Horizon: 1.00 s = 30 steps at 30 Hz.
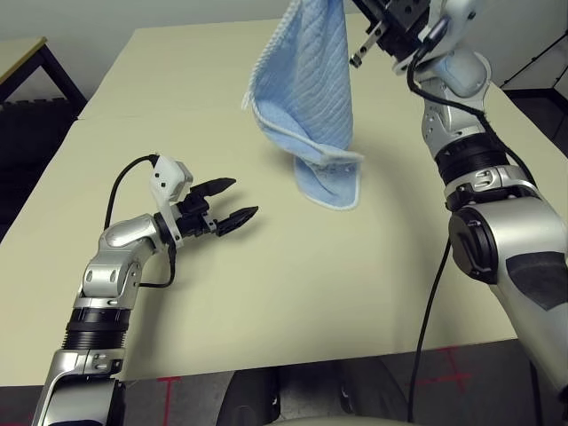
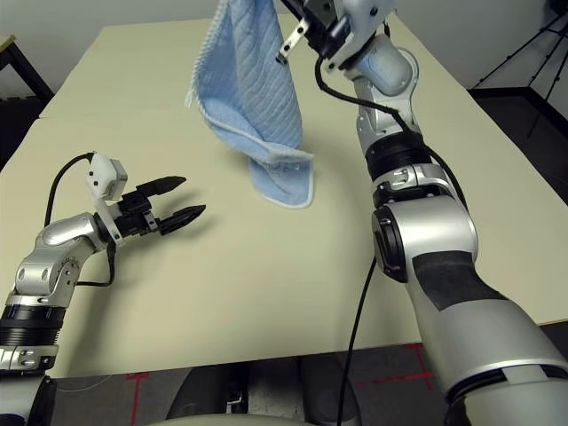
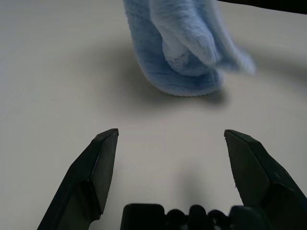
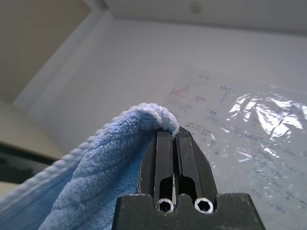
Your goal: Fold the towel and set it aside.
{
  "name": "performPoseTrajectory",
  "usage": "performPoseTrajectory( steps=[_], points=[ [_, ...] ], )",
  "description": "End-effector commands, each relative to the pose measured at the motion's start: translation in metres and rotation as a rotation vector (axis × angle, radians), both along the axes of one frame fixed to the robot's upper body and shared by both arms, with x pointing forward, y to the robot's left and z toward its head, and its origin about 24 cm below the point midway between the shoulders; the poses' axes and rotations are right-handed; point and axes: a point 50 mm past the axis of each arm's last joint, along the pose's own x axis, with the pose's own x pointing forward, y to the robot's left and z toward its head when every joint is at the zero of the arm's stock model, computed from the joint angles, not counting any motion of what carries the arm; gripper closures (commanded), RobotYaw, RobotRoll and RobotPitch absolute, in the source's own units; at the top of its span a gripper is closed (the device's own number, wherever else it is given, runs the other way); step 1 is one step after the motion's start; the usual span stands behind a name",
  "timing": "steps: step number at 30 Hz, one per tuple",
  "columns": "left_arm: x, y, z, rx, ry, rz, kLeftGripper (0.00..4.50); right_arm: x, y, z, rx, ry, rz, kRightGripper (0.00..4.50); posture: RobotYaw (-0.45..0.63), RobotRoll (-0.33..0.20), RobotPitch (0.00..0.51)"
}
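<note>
The light blue towel (image 1: 306, 98) with white stitched edging hangs from above the table's middle, its lower end folded over and resting on the tabletop. My right gripper (image 4: 173, 136) is raised high and shut on the towel's (image 4: 91, 177) top edge. My left gripper (image 1: 229, 202) hovers low over the table to the left of the towel, open, with nothing between its fingers. Its wrist view shows the towel's bottom fold (image 3: 184, 72) a short way ahead of the spread fingertips (image 3: 108, 143).
The cream table (image 1: 293, 284) stretches wide around the towel, with bare surface in front and to the left. A light-topped table with black legs stands off the far left. A tripod leg (image 2: 532, 58) is at the far right.
</note>
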Motion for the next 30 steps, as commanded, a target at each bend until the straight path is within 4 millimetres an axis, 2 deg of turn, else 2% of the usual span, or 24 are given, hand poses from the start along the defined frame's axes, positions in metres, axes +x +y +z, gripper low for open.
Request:
performPoseTrajectory(
  steps=[1, 3, 6, 9, 13, 16, 19, 22, 26, 30],
  points=[
    [0.002, -0.005, -0.002, 0.001, 0.004, -0.006, 0.00, -0.010, 0.011, 0.034, 0.058, -0.063, -0.023, 4.48, -0.06, 0.000, 0.110],
    [0.004, -0.008, -0.002, -0.009, 0.004, -0.007, 0.00, -0.007, 0.015, 0.042, 0.023, -0.046, -0.117, 4.48, -0.06, 0.000, 0.110],
    [0.007, -0.016, -0.003, -0.029, 0.012, -0.010, 0.00, 0.007, 0.014, 0.039, -0.025, 0.033, -0.256, 4.48, -0.05, 0.000, 0.111],
    [0.005, -0.029, -0.007, -0.050, 0.065, -0.038, 0.00, 0.017, 0.017, 0.028, -0.040, 0.133, -0.279, 4.48, -0.04, 0.000, 0.113],
    [-0.002, -0.037, -0.009, -0.057, 0.134, -0.072, 0.00, 0.021, 0.020, 0.026, -0.035, 0.190, -0.292, 4.48, -0.03, 0.000, 0.115],
    [-0.005, -0.036, -0.010, -0.026, 0.141, -0.058, 0.00, 0.027, 0.020, 0.024, -0.024, 0.246, -0.320, 4.48, -0.02, 0.000, 0.116],
    [-0.005, -0.024, -0.016, 0.082, 0.153, -0.008, 0.00, 0.031, 0.023, 0.020, -0.022, 0.293, -0.336, 4.48, -0.02, 0.000, 0.118],
    [-0.005, -0.016, -0.012, 0.123, 0.157, 0.033, 0.00, 0.032, 0.029, 0.018, -0.030, 0.312, -0.327, 4.48, -0.01, 0.000, 0.121],
    [-0.010, -0.025, -0.009, 0.150, 0.171, 0.020, 0.00, 0.033, 0.032, 0.015, -0.037, 0.323, -0.319, 4.48, 0.00, 0.000, 0.122],
    [-0.021, -0.031, -0.015, 0.173, 0.233, -0.003, 0.00, 0.032, 0.033, 0.015, -0.033, 0.321, -0.318, 4.48, 0.00, 0.000, 0.118]
  ],
)
